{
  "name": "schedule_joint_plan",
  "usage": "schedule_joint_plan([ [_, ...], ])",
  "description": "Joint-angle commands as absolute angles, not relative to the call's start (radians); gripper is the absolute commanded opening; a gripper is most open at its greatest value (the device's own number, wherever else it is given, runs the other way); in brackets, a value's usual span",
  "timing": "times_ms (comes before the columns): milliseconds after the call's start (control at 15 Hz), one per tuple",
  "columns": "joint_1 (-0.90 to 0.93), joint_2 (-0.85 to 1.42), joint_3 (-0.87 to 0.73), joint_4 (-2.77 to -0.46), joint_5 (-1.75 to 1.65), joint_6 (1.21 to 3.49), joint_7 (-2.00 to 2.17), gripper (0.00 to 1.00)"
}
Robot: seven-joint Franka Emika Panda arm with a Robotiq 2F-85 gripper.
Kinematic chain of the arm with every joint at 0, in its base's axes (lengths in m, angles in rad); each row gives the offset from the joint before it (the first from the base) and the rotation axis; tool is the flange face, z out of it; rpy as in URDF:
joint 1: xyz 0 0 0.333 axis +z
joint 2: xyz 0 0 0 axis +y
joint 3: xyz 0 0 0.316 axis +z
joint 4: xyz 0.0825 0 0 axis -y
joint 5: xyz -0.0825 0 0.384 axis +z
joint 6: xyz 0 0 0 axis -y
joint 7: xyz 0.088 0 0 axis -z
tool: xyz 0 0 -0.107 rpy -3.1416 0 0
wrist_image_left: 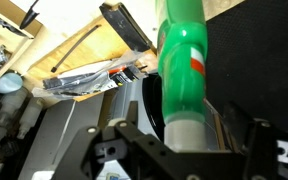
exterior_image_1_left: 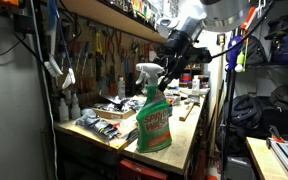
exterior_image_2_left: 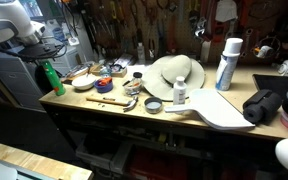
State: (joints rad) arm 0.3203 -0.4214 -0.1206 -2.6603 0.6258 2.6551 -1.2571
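The fingers (wrist_image_left: 132, 148) sit spread and released on either side of the green spray bottle (wrist_image_left: 184, 70), which points toward 12 o'clock. The bottle stands upright at the worktop's (exterior_image_2_left: 114, 112) 9 o'clock end, just beside the edge. Clutter crowds toward 3 o'clock.

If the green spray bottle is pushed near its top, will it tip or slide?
The green spray bottle is tall on a small base, so a high push would probably tip it. It stands near the bench edge, so it might fall off.
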Motion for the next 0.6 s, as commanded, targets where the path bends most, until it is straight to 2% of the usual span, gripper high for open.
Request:
schedule_joint_plan([
  [0, 0.241, -0.546, -0.132, -2.66, 0.525, 2.489, -1.198, 1.0],
  [267, 0.116, -0.68, -0.16, -2.654, 0.393, 2.355, -1.043, 1.0],
  [467, 0.168, -0.83, -0.272, -2.676, 0.461, 2.287, -1.168, 1.0],
  [533, 0.149, -0.71, -0.23, -2.628, 0.425, 2.33, -1.107, 1.0],
])
